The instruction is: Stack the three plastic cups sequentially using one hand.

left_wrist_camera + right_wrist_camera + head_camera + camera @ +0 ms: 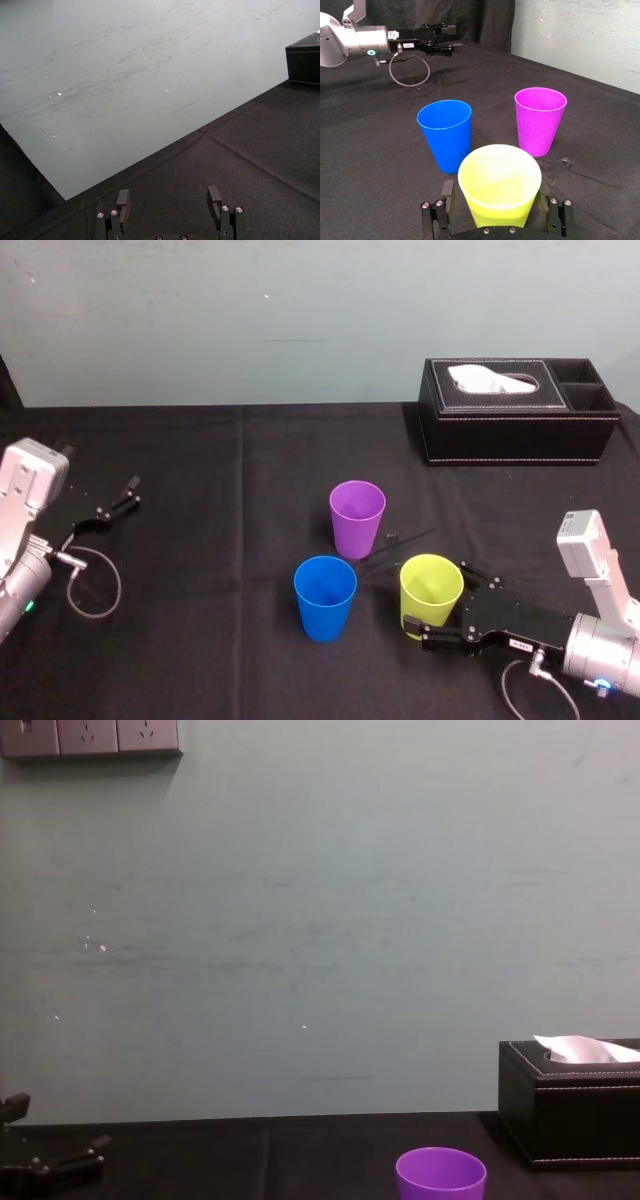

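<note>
The right gripper [495, 192] straddles the yellow-green cup [431, 592] with its fingers spread, not yet clamped. A squeeze on that smooth taper could pop the cup loose or tilt it. A low carry could topple the blue cup [325, 597] just beside it or the purple cup [357, 517] behind. The black tissue box [515, 425] stands well back, and the left gripper [118, 505], also spread open, is parked far left, so neither obstructs.
</note>
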Action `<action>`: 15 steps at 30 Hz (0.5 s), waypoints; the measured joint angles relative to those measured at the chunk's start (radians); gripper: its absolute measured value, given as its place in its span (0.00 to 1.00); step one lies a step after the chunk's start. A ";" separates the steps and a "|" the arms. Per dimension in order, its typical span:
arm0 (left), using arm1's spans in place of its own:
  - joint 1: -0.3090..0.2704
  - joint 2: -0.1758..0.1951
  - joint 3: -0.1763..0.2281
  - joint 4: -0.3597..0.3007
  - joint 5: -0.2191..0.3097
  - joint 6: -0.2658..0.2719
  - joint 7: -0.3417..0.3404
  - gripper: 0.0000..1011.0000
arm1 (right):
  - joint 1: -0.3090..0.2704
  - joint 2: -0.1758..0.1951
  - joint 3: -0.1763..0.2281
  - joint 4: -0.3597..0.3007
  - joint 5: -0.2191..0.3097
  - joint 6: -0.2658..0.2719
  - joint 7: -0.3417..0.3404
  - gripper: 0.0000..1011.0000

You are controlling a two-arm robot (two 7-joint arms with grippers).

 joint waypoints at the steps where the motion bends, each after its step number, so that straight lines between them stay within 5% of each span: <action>1: 0.000 0.000 0.000 0.000 0.000 0.000 0.000 1.00 | 0.000 0.000 0.000 0.000 0.000 0.000 0.000 0.99; 6: 0.000 0.000 0.000 0.000 0.000 0.000 0.000 1.00 | -0.002 0.002 0.001 -0.001 0.003 0.000 0.001 0.97; 15: 0.000 0.000 0.000 0.000 0.000 0.000 0.000 1.00 | -0.004 0.005 0.003 -0.003 0.007 0.000 0.005 0.77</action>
